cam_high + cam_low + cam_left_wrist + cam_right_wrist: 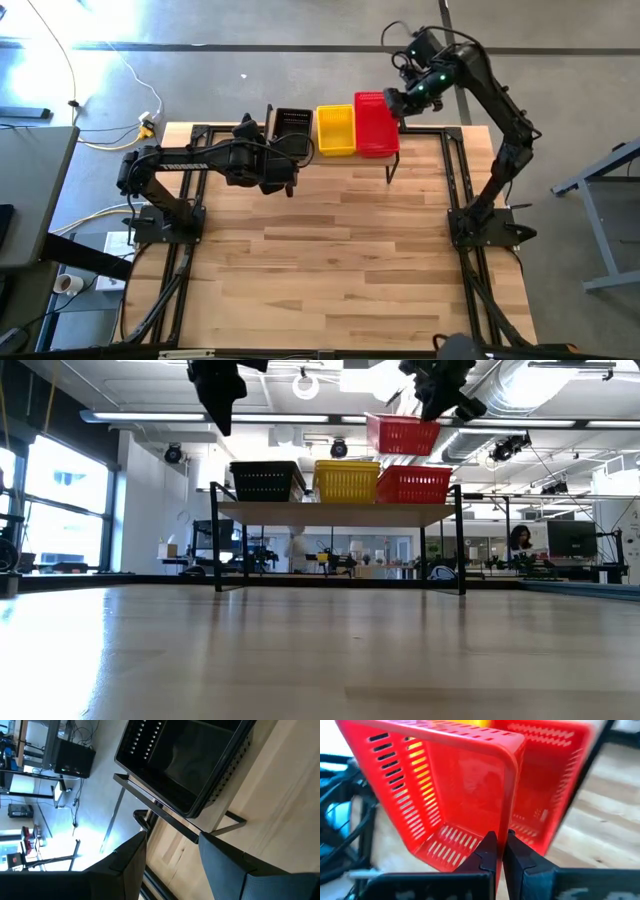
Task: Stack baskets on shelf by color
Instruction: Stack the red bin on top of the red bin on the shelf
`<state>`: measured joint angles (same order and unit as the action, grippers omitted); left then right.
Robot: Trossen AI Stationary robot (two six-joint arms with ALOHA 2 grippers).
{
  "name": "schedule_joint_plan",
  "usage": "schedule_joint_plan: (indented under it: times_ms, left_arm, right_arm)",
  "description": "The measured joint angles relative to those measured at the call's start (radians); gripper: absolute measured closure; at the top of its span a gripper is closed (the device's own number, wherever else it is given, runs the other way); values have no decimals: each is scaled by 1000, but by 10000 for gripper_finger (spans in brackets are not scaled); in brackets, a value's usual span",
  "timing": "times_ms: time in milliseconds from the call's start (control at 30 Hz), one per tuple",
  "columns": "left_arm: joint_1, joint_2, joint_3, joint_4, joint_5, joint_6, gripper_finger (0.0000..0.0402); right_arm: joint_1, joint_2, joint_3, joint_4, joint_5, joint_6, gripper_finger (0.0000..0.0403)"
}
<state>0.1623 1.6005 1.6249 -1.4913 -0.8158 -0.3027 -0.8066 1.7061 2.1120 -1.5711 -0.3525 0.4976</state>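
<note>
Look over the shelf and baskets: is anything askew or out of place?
One red basket hangs tilted in the air above the red stack on the shelf, pinched by its rim in the right pincer. The black basket and yellow basket sit level.

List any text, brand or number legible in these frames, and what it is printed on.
"TROSSEN": white lettering on the left arm in the high view.
Nothing readable on the baskets: black basket, yellow basket, red baskets.
Background room signs and screens in the low view: too small to read.
</note>
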Motion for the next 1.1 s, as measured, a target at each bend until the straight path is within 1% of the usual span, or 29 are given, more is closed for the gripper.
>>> schedule_joint_plan:
  times_ms: [267, 400, 567, 733, 933, 1100]
  left_arm:
    - [0, 0, 0, 1, 5, 0, 231]
    - [0, 0, 0, 1, 5, 0, 231]
    - [0, 0, 0, 1, 6, 0, 231]
    - [0, 0, 0, 1, 8, 0, 231]
    - [0, 0, 0, 0, 8, 0, 231]
    - [-1, 0, 0, 0, 31, 17, 231]
  right_arm:
    - [-62, 13, 0, 0, 66, -29, 403]
    - [-71, 34, 0, 0, 60, -51, 403]
    - [-66, 62, 0, 0, 27, -52, 403]
    - [-62, 68, 0, 0, 30, -50, 403]
    - [-55, 68, 0, 0, 6, -21, 403]
    - [-28, 68, 0, 0, 14, 22, 403]
